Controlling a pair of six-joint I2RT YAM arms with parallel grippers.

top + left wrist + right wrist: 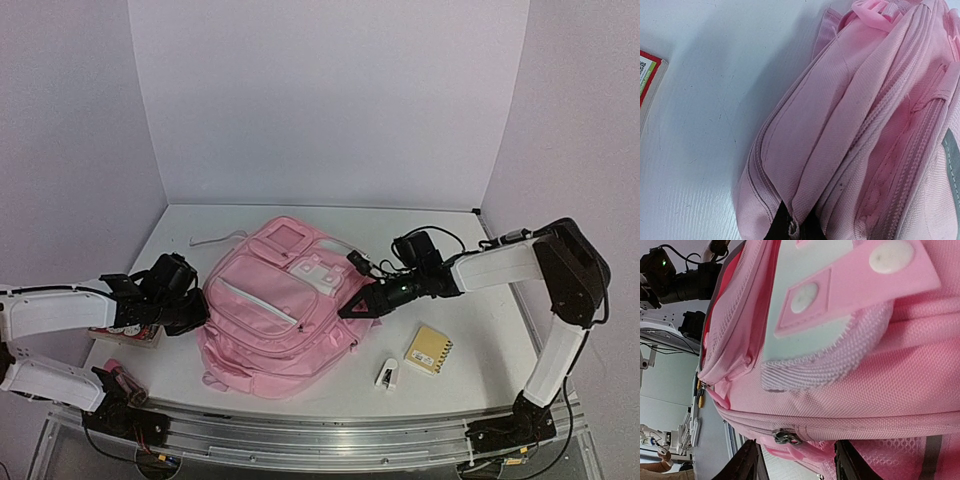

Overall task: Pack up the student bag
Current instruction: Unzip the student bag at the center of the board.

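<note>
so the student bag, a big soft light-pink backpack, was lying flat and front-up in the middle of the white counter, turned a bit diagonal, zip pockets and white trim strips showing, fabric all slouchy and creased along its left edge

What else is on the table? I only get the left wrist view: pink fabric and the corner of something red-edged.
Observer: In the top view, a yellow notebook lies right of the student bag, apart from it.
Operator: Anything near that notebook?
Observer: A small white object just left of it, not touching; too small to identify.
Operator: Where is the other arm?
Observer: The right tool is at the bag's right edge, with its fingers spread open beside a zip pull.
</note>
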